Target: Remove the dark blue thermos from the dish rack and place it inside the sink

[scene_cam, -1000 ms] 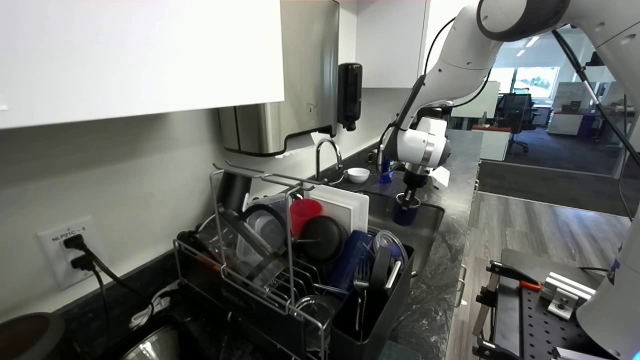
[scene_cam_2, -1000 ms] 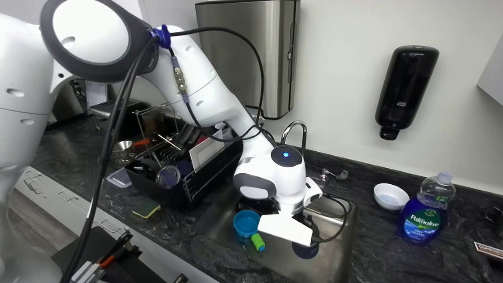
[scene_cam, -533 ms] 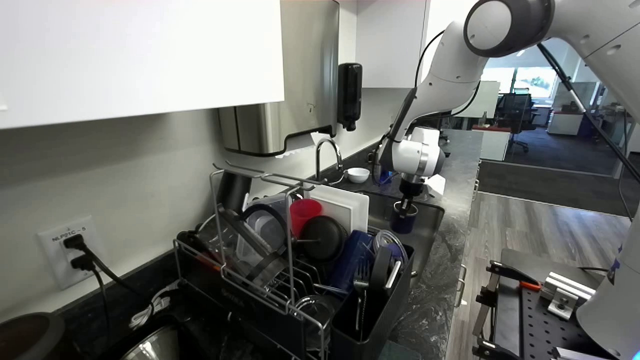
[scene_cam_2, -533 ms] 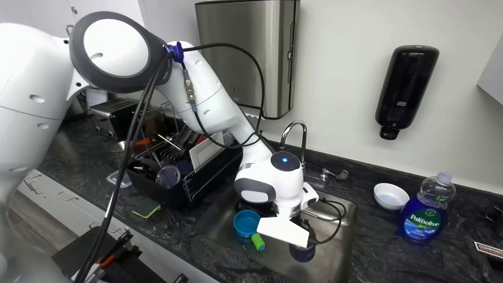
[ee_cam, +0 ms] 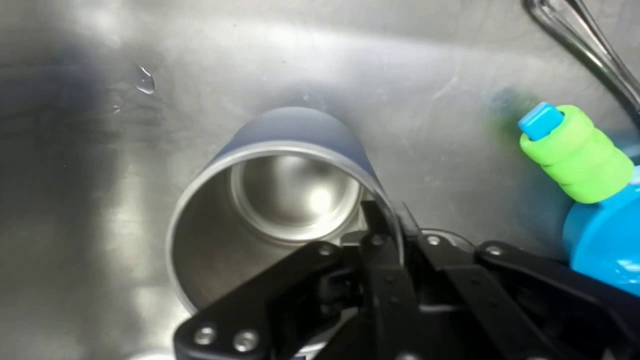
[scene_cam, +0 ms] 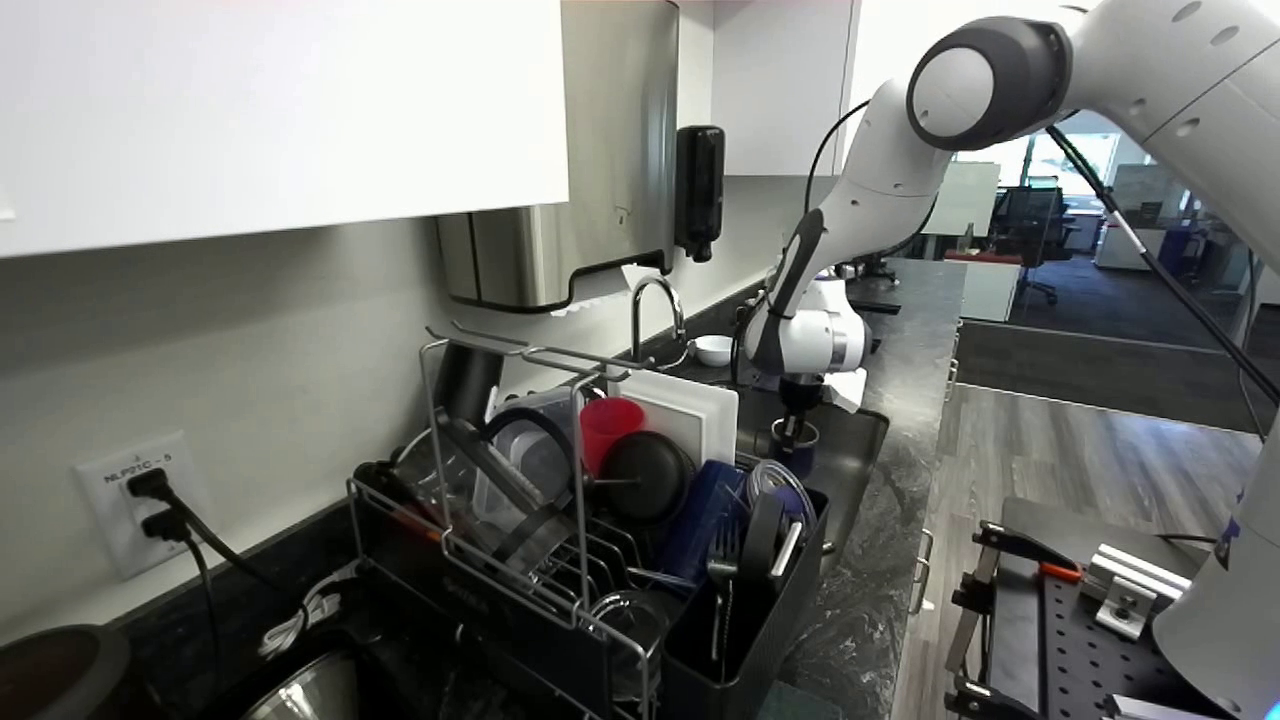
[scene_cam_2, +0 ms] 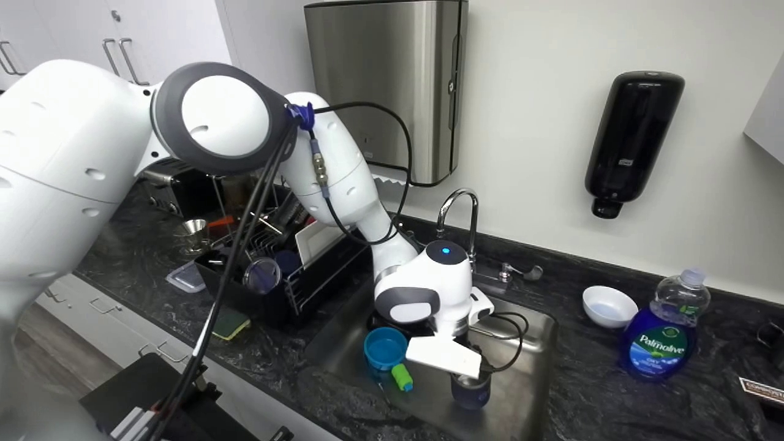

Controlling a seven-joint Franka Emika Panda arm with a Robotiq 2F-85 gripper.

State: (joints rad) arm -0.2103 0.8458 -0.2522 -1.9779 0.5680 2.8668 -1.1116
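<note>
Lowered: dark blue thermos [scene_cam_2: 470, 395], in sink [scene_cam_2: 517, 404] | gripper [ee_cam: 391, 222] pinching its rim | bottle [scene_cam_2: 661, 337]: "Palmolive" | outlet [scene_cam: 112, 522]: "NLP21C - 5"

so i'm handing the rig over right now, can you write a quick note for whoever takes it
Gripper: shut on the wall of the thermos, one finger inside, one outside.
Thermos: in the sink, mouth up, apart from the blue bowl; can't tell whether its base touches bottom.
Done: out of the dish rack, into the sink.
Left: likely set it down if it hangs, open the gripper, back off.
</note>
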